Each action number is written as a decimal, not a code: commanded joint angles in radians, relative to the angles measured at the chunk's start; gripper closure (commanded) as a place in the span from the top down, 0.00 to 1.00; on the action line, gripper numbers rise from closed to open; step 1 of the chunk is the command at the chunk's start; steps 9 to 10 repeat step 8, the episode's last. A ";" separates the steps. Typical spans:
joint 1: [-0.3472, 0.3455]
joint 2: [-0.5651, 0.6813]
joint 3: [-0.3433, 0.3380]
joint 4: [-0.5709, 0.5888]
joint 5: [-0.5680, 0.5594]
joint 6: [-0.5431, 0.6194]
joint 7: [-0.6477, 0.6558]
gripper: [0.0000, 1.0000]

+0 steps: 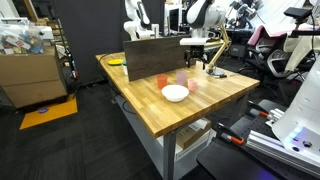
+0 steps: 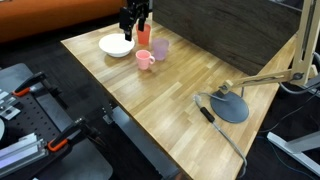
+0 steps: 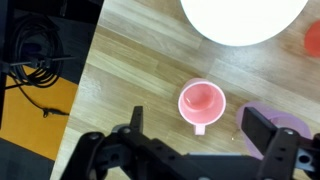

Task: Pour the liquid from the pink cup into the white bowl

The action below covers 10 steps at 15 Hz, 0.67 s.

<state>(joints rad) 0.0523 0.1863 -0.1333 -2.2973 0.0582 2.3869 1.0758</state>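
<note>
Wrist view: claw (image 3: 193, 128) wide open, gripping nothing, fingers (image 3: 135, 125) spread across the bottom of frame. Pink cup (image 3: 202, 103) upright on the wooden worktop (image 3: 130, 60), straight under the claw, in the gap between the two fingers, no contact seen. Cup contents not readable. White bowl (image 3: 245, 18) ahead of the claw, beyond the pink cup and apart from it, cut off by the top edge. Lavender cup (image 3: 285, 128) next to one claw finger, partly hidden behind it, close to the pink cup. Red-orange cup (image 3: 312, 40) further ahead on that same side, beside the bowl, clipped by the frame edge. Off the worktop edge on the claw's opposite side: dark floor, black cables (image 3: 35, 60), yellow floor patch (image 3: 60, 110).

In an exterior view, claw (image 2: 135, 20) raised over the cup group, jaws apart. Pink cup (image 2: 146, 60) standing below the claw, just beside the bowl (image 2: 115, 45). Red-orange cup (image 2: 144, 36) and lavender cup (image 2: 160, 48) close by, all three cups bunched under and around the claw. Grey round-based stand (image 2: 232, 105) with a thin arm well apart from the claw, near the other end of the worktop. Dark upright board (image 2: 230, 30) across the worktop, behind the claw.
</note>
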 commanded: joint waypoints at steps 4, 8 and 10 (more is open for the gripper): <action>-0.022 -0.111 0.049 -0.048 0.000 -0.049 0.001 1.00; -0.023 -0.103 0.047 -0.053 0.000 -0.049 0.001 1.00; -0.023 -0.103 0.047 -0.053 0.000 -0.049 0.001 1.00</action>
